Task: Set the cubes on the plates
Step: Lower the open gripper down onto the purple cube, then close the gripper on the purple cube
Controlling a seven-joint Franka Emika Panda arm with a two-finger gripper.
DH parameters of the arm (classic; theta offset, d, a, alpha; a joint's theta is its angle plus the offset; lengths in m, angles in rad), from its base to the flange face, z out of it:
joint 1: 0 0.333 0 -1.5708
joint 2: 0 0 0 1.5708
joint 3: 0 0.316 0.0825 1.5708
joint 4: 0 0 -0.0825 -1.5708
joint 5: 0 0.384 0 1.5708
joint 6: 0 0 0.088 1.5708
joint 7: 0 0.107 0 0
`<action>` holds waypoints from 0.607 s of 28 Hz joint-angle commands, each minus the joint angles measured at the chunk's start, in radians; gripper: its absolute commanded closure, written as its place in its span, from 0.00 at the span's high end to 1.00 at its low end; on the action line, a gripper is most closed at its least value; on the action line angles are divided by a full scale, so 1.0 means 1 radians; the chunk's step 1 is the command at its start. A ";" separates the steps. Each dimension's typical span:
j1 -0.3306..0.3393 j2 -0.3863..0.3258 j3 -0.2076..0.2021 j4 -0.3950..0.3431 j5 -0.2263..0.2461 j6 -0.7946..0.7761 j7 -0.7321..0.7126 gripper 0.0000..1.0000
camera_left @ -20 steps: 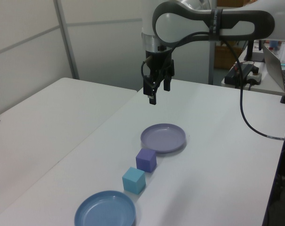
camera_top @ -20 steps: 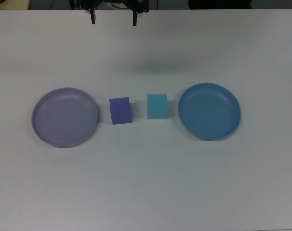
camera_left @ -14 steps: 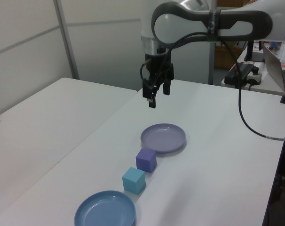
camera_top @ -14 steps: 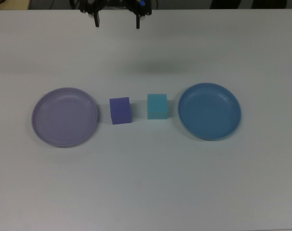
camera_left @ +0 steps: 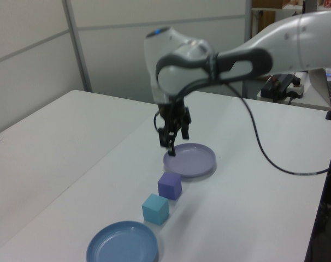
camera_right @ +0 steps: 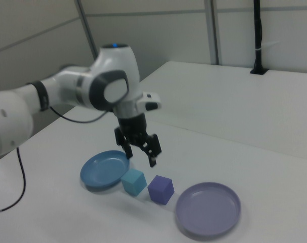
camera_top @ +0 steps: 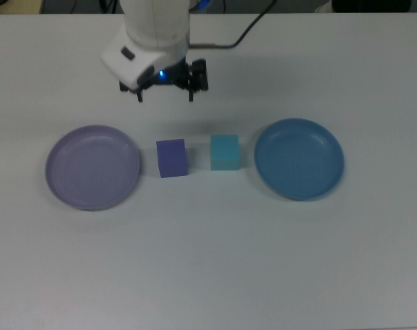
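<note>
A purple cube [camera_top: 172, 158] and a cyan cube [camera_top: 224, 152] sit side by side on the white table. They lie between a lavender plate [camera_top: 93, 167] on the top view's left and a blue plate [camera_top: 299, 159] on the top view's right. Both plates hold nothing. My gripper [camera_top: 165, 98] hangs open above the table, just beyond the purple cube toward the top view's upper edge, with nothing between its fingers. In the left view the gripper [camera_left: 170, 146] is over the lavender plate's [camera_left: 190, 160] far rim. The right view has the gripper [camera_right: 140, 156] above both cubes [camera_right: 160, 189] [camera_right: 133, 182].
A second white table [camera_left: 51, 142] adjoins on the left view's left. A black cable [camera_left: 264, 158] trails from the arm over the table on the left view's right. Wall panels stand behind.
The arm has swung in from the table's far edge and come down toward the cubes. The gripper stays open. Cubes and plates have not moved.
</note>
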 commanded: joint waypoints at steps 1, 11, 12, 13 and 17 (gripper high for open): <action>0.030 0.041 -0.003 -0.080 -0.058 0.114 -0.012 1.00; 0.034 0.138 -0.003 -0.119 -0.087 0.261 -0.009 1.00; 0.034 0.152 -0.003 -0.119 -0.087 0.278 -0.009 1.00; 0.034 0.158 -0.003 -0.117 -0.087 0.284 -0.009 1.00; 0.032 0.179 -0.003 -0.116 -0.089 0.321 -0.011 0.73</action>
